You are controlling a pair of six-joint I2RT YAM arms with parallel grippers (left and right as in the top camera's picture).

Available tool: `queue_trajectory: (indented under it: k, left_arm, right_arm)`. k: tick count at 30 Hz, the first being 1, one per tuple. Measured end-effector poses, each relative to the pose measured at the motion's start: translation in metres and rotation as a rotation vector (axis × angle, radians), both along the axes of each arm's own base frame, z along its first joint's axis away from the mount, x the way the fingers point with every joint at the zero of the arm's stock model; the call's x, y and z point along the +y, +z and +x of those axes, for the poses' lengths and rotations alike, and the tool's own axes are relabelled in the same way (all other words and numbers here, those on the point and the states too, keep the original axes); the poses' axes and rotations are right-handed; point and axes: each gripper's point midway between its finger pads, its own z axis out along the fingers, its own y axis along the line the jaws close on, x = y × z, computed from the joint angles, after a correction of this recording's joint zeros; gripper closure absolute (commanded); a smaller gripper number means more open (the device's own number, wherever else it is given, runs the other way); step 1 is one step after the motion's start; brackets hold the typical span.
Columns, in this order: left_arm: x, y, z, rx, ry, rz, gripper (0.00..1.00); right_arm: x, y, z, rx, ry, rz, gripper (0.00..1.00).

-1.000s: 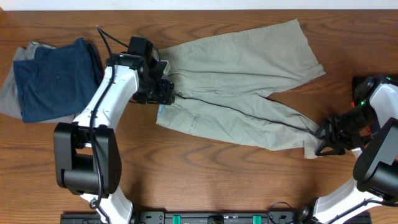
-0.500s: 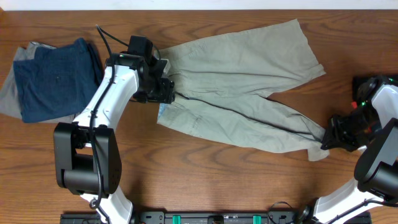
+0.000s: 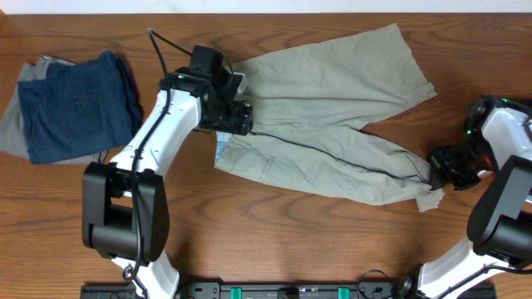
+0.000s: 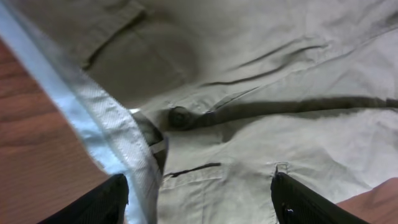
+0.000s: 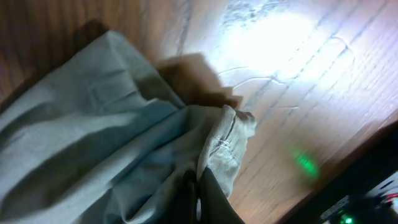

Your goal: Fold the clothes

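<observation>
The clothes being worked on are light khaki trousers (image 3: 324, 108), spread across the middle of the table with the waist to the left and the legs to the right. My left gripper (image 3: 237, 120) hovers over the waistband, open. In the left wrist view its jaws (image 4: 202, 202) stand wide apart, with the pale waistband lining (image 4: 93, 118) and a button (image 4: 180, 117) below them. My right gripper (image 3: 438, 170) is shut on the hem of the lower leg. The right wrist view shows the gripper (image 5: 199, 199) pinching the hem (image 5: 227, 143) just above the wood.
A folded navy blue garment (image 3: 75, 104) lies at the far left on top of a grey one (image 3: 17, 124). The table's back edge (image 3: 266, 12) runs just beyond the upper trouser leg. Both arm bases stand at the front edge.
My right gripper closed on the leg hem and drew it slightly up and right. My left gripper shifted right and up at the waist, its jaws opened a little wider, and the waistband moved right.
</observation>
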Motion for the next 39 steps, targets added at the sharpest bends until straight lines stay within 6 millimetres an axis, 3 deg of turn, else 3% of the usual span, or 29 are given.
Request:
queue_trajectory:
  k: [10, 12, 15, 18, 26, 28, 31, 35, 39]
  left_arm:
    - [0.001, -0.044, -0.006, 0.111, -0.002, 0.030, 0.28]
    - [0.001, -0.051, -0.008, 0.128, -0.001, 0.034, 0.42]
    - [0.001, -0.054, -0.010, 0.141, 0.003, 0.036, 0.73]
    - [0.000, -0.054, -0.011, 0.144, 0.000, 0.030, 0.94]
    - [0.003, -0.050, -0.027, 0.213, -0.004, 0.023, 0.94]
    - [0.006, -0.039, -0.031, 0.219, 0.007, 0.007, 0.94]
    - [0.014, -0.006, -0.026, 0.155, 0.040, -0.036, 0.94]
    - [0.026, 0.067, -0.018, -0.031, 0.079, -0.109, 0.94]
    - [0.029, 0.119, -0.015, -0.177, 0.111, -0.169, 0.94]
  right_arm:
    - [0.004, 0.000, 0.000, 0.003, 0.060, 0.008, 0.99]
    - [0.005, 0.001, 0.000, 0.004, 0.062, 0.009, 0.99]
    - [0.005, 0.001, -0.001, 0.008, 0.063, 0.011, 0.99]
    - [0.005, 0.001, -0.001, 0.008, 0.064, 0.009, 0.99]
    - [-0.002, 0.009, 0.000, 0.016, 0.112, -0.010, 0.99]
    - [-0.007, 0.022, 0.005, 0.013, 0.136, -0.022, 0.99]
    - [-0.017, 0.046, 0.026, -0.051, 0.184, -0.053, 0.99]
    - [-0.025, 0.083, 0.058, -0.168, 0.265, -0.086, 0.99]
    - [-0.027, 0.115, 0.090, -0.301, 0.339, -0.128, 0.99]
